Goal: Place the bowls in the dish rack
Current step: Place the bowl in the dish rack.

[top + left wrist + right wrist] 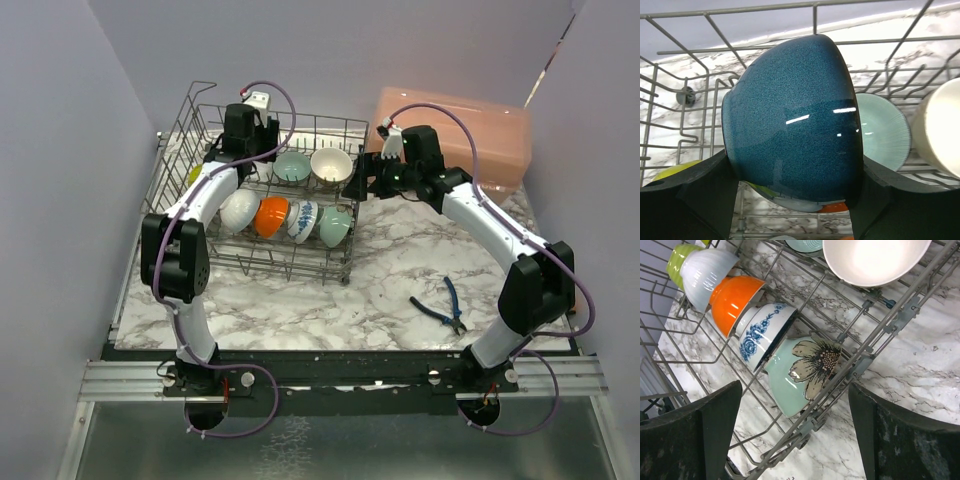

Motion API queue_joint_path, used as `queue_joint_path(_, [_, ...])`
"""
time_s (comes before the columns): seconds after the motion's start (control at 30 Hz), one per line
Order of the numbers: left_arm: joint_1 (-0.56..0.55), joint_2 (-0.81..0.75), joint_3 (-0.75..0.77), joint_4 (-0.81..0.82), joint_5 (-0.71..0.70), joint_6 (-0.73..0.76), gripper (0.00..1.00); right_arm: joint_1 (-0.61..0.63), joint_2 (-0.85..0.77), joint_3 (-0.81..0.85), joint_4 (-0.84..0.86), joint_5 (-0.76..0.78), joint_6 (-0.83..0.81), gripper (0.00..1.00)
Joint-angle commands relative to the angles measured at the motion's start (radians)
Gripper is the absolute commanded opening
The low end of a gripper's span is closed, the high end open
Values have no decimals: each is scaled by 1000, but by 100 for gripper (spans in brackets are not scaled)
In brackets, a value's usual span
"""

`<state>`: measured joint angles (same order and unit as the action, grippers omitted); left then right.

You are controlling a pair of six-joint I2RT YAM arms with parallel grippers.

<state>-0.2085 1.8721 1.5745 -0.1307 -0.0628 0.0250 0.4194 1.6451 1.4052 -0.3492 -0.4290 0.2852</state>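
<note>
My left gripper (795, 186) is shut on a dark blue bowl (795, 120), held on its side over the back row of the grey wire dish rack (340, 262). A pale teal bowl (882, 130) and a beige bowl (940, 125) stand to its right. The front row holds a white bowl (240, 212), an orange bowl (271, 216), a blue-patterned bowl (303, 220) and a teal flowered bowl (800, 370). A lime-yellow bowl (680, 257) sits at the row's far end. My right gripper (365, 175) hangs open and empty over the rack's right edge.
A pink lidded box (455, 135) stands at the back right, close behind my right arm. Blue-handled pliers (440, 305) lie on the marble table (400, 270) to the right of the rack. Purple walls close in on both sides.
</note>
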Motion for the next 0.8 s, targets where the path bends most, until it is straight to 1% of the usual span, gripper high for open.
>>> queue_joint_path(0.0, [2,41,87,10,-104,100,0,1,18,-8,-32,33,-27,91])
queue_joint_path(0.23, [2,91,112,-13,-163,106,0,1,18,-11,-38,37,-32,91])
queue_joint_path(0.43, [3,128,124,-20,-209,138,0,0,21,-11,-45,39,-38,91])
queue_joint_path(0.77, [13,202,172,-23,-196,156,0,-1,32,-6,-51,45,-47,91])
